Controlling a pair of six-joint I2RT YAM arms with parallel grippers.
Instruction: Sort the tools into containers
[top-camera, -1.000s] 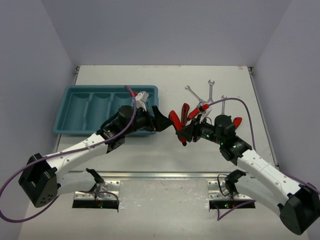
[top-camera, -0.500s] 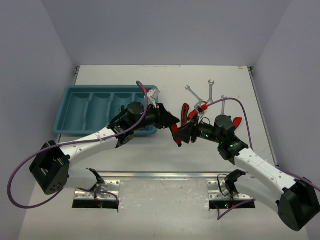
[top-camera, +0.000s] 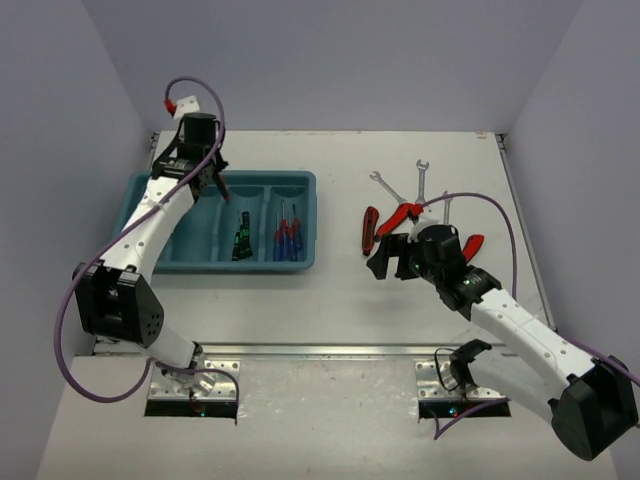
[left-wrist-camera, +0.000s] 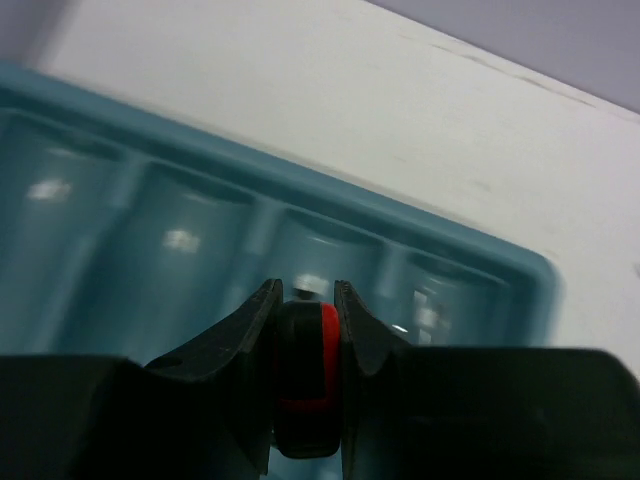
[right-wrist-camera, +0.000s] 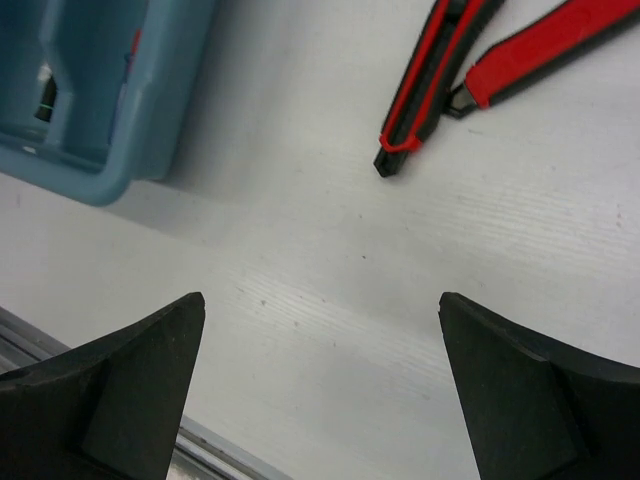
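The teal tray (top-camera: 140, 215) lies at the left, with my left gripper (top-camera: 216, 182) above its far side, near the second compartment from the left. That gripper (left-wrist-camera: 303, 290) is shut on a red-and-black utility knife, and most of the tool is hidden by the fingers. A black-and-green screwdriver (top-camera: 241, 240) and thin blue and red screwdrivers (top-camera: 286, 232) lie in the tray's two right compartments. My right gripper (top-camera: 386, 262) (right-wrist-camera: 320, 305) stands open and empty over bare table. Beyond it lie two red utility knives and silver wrenches (top-camera: 386, 185).
Another red handle (top-camera: 471, 243) shows beside my right wrist. The tray's near right corner (right-wrist-camera: 95, 150) is at the left of the right wrist view. The table's metal front rail (top-camera: 320, 350) runs between the arm bases. Grey walls close in three sides.
My left gripper shut on the red utility knife that the right held, then swung left and back over the tray with it. My right gripper opened and drew back slightly.
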